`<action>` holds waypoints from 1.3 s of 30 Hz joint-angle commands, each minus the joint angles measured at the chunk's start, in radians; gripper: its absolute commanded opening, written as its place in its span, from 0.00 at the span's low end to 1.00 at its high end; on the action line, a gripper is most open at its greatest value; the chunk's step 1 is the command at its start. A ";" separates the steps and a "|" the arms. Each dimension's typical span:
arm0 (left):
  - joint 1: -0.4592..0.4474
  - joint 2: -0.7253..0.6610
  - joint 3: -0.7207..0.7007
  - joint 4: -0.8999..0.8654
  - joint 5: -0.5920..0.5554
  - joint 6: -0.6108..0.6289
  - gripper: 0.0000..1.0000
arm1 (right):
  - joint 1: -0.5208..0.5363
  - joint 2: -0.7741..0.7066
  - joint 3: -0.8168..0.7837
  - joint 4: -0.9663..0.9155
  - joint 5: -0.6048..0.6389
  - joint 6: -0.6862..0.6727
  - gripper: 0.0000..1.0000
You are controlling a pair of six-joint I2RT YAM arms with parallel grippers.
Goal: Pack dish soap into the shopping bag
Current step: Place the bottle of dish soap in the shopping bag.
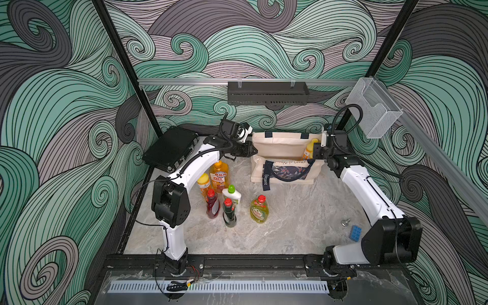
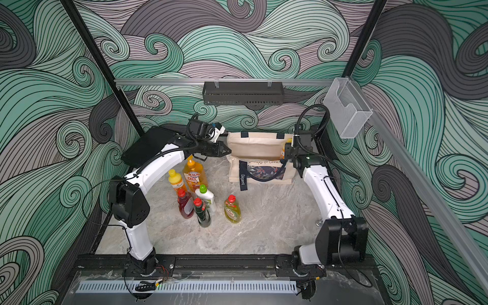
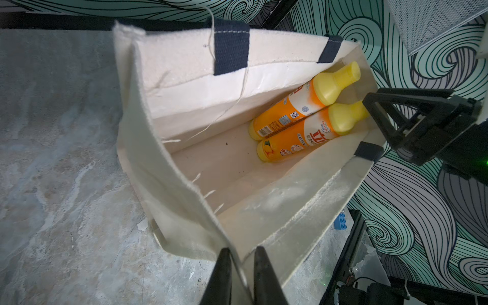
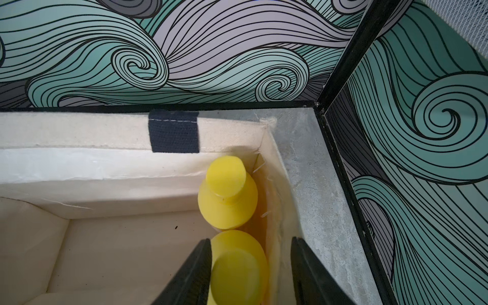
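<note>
Your right gripper (image 4: 250, 239) has its jaws spread around the orange bottle (image 4: 237, 266): lift straight out. Left gripper (image 3: 242, 249) pinches the canvas tote (image 3: 158, 158) rim; hold.

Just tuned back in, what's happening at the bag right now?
The left gripper pinches the rim of the cream canvas tote bag, holding it open. The right gripper hangs open over two orange yellow-capped plastic bottles leaning inside its end. Six more bottles stand on the marble-patterned table.
</note>
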 commanded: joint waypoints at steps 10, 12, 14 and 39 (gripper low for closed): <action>-0.009 -0.049 0.007 0.001 0.010 0.005 0.17 | -0.008 -0.021 0.054 -0.046 0.028 0.000 0.54; -0.009 -0.053 0.004 0.003 0.010 0.004 0.18 | -0.008 -0.028 0.055 -0.051 0.029 -0.001 0.54; -0.009 -0.055 0.002 0.007 0.010 0.004 0.18 | -0.008 -0.030 0.063 -0.060 0.028 -0.001 0.54; 0.073 -0.192 0.044 -0.109 -0.075 0.028 0.38 | 0.159 -0.224 0.112 -0.149 -0.203 -0.031 0.71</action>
